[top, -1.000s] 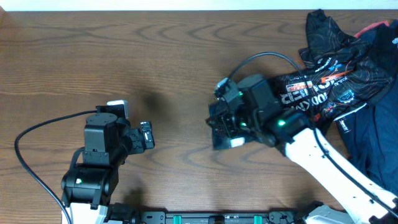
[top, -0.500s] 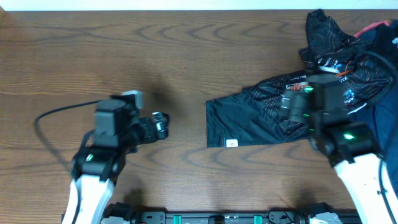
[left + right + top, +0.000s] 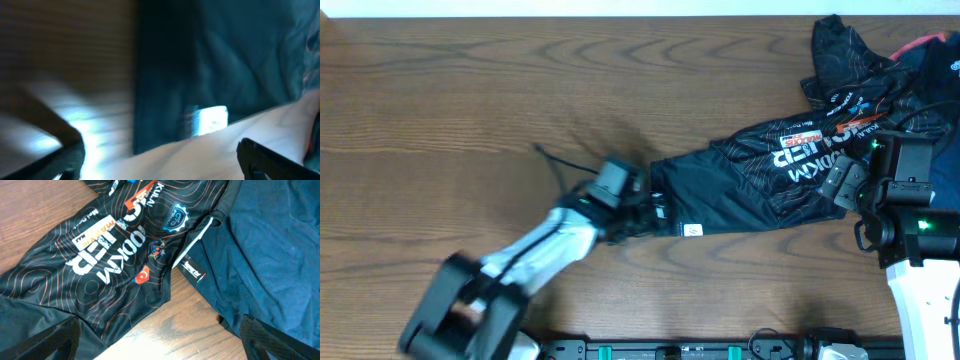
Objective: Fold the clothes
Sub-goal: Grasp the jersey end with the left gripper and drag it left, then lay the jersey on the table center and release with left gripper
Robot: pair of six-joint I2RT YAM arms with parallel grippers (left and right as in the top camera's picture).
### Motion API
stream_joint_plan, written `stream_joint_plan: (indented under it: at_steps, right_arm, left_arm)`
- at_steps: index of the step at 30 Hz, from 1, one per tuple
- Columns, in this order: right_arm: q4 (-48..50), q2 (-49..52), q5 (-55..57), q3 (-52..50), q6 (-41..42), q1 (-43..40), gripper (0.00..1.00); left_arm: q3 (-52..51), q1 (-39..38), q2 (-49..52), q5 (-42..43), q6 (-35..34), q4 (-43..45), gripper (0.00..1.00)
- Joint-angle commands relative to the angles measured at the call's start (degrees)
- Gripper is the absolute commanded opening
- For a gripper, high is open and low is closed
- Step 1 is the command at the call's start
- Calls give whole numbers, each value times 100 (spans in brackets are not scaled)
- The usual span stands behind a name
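Reaching left arm (image 3: 542, 243): stretches from the lower-left corner of the overhead view across the table (image 3: 460, 110) toward the middle, with a thin black cable (image 3: 555, 162) beside it.
Left end: the left gripper (image 3: 654, 213) sits right at the left hem of the jersey (image 3: 750, 185).
Left grip: in the left wrist view its 2 fingers (image 3: 67, 157) stand wide apart at the lower corners, with nothing pinched between them. That view is blurred, so it cannot be told whether they touch the cloth.
Hem detail: a small white tag (image 3: 692, 230) lies at the lower corner of the hem, just beside the left gripper.
Centre to right: the jersey lies stretched out on the table, running from the hem near the middle up to a bunched part in the top-right corner. It is black with fine orange-white contour lines, and its white and red logos face up.
Right grip: the right gripper (image 3: 160, 345) hangs above the right part of the jersey, its 2 fingers (image 3: 52, 340) spread at the lower corners of the right wrist view, holding nothing.
Right edge: a navy garment (image 3: 280, 245) lies against the jersey's right side, partly under its edge; bare wood shows just below where they meet.
Top-right corner: a red garment (image 3: 932, 42) peeks out beside the bunched jersey.
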Motion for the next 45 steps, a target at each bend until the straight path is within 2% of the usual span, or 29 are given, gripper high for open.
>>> stream_joint_plan:
  at_steps: [1, 4, 6, 7, 8, 9, 10, 14, 19, 23, 27, 28, 31, 32, 35, 39, 42, 45]
  right_arm:
    - [-33, -46, 101, 48, 11, -55, 99]
    - [-85, -46, 101, 48, 11, -55, 99]
    - [-140, -46, 101, 48, 11, -55, 99]
    - [-177, -48, 103, 48, 9, -55, 99]
    - [-210, -48, 103, 48, 9, -55, 99]
    - [-247, -48, 103, 48, 9, -55, 99]
    - [-282, -48, 103, 48, 9, -55, 99]
    - [-376, -48, 109, 48, -39, -61, 99]
    - [-382, -48, 125, 48, -55, -61, 99]
    - [-382, -46, 125, 48, -55, -61, 99]
    - [-385, -46, 122, 48, -55, -61, 99]
    - [-387, -46, 120, 48, -55, -61, 99]
    - [-389, -46, 120, 48, -57, -61, 99]
    - [-393, -46, 120, 48, -70, -61, 99]
    - [-398, -46, 101, 48, -118, -61, 99]
    - [-393, -46, 101, 48, -120, -61, 99]
    - [-396, -46, 101, 48, -120, -61, 99]
    - [-407, -46, 101, 48, -120, -61, 99]
  left_arm:
    - [-24, -549, 564, 39, -1121, 822, 98]
    - [-24, -966, 1058, -31, -1276, 2063, 88]
    - [-22, -1130, 1320, -249, -1274, 2691, 73]
    - [-22, -1147, 1401, -393, -1272, 2846, 57]
    - [-22, -1130, 1447, -595, -1268, 2903, 29]
    - [-22, -1073, 1449, -782, -1239, 2868, 6]
    - [-22, -994, 1429, -914, -1134, 2833, 6]
    - [-17, -363, 1108, -846, -258, 2594, 6]
    - [-2, 957, -7, -938, 758, 1322, 6]
    - [125, 2555, -975, -1440, 1405, 337, 6]
    - [409, 4376, -1449, -1552, 1731, 299, 6]
    - [503, 4736, -1456, -1453, 1731, 310, 14]
    - [656, 5574, -1394, -975, 1731, 317, 91]
    - [656, 5696, -1384, -822, 1731, 306, 98]
    - [656, 5788, -1342, -166, 1589, 179, 98]
    - [654, 5195, -1296, 557, 1510, -293, 98]
    - [623, 4513, -1207, 472, 1495, -861, 97]
    - [494, 3724, -933, -269, 1207, -1318, 98]
